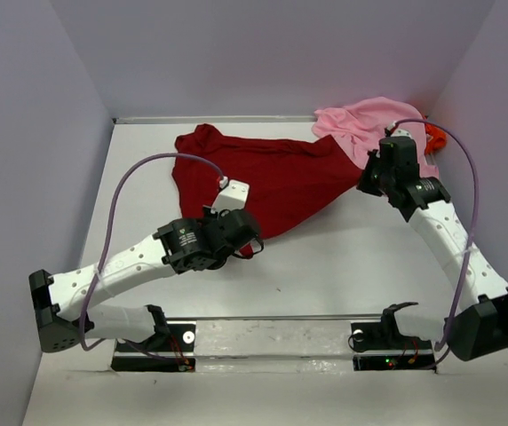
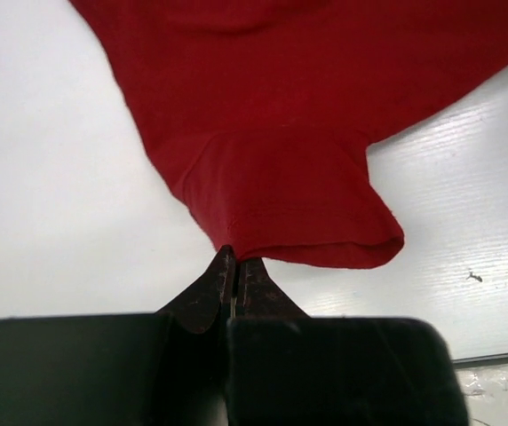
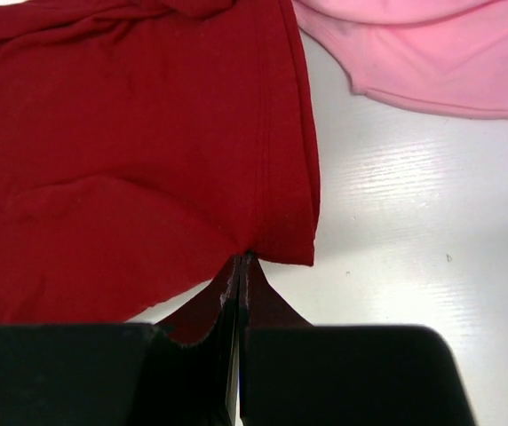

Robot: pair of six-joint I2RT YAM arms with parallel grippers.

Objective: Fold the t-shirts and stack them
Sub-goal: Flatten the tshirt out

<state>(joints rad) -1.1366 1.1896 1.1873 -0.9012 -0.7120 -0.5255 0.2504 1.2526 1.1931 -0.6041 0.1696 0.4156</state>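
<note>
Red shirt (image 1: 276, 177), 2 edges pinched.

**No legible writing**

No word, number or brand can be read in any view. The only candidates are small labels with pale print (image 1: 182, 237) on the black joints of both arms, too small to make out.

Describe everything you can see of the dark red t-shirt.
The dark red t-shirt is soft, plain cloth, unfolded and partly held up off the white table. The left gripper is shut on what looks like a hemmed sleeve at its near edge; the right gripper is shut on a hemmed corner at its right end, beside the pink shirt.
</note>
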